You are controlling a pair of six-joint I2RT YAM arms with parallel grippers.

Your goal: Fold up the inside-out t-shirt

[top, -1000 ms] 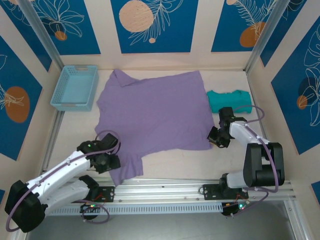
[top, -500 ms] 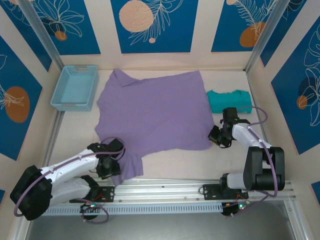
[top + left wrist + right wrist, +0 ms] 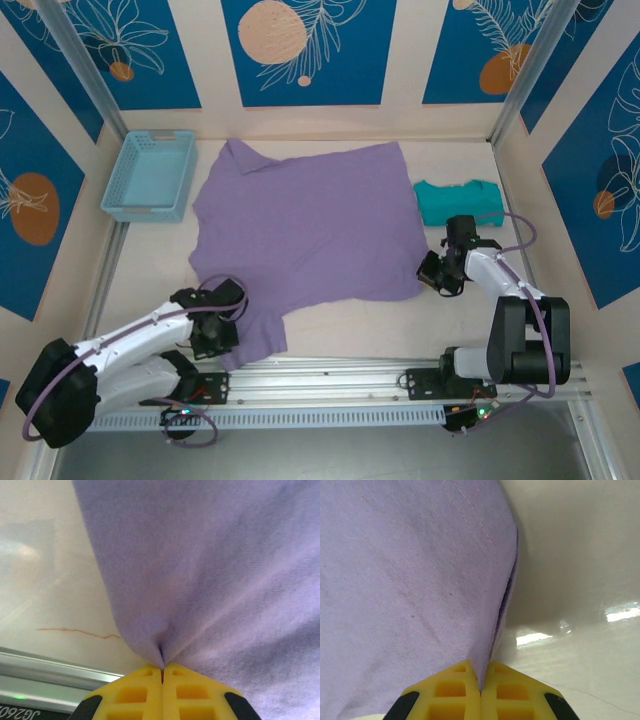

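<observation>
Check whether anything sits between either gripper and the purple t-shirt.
Nothing visible does. The left gripper is shut on the lavender t-shirt at its near-left corner, and the right gripper is shut on its near-right corner. The teal garment and light blue basket lie off to the sides.

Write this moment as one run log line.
left jaws: shut on t-shirt, near-left edge | right jaws: shut on its near-right corner | t-shirt: spread, unfolded

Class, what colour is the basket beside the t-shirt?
Light blue; the basket shows best in the top external view.
</observation>
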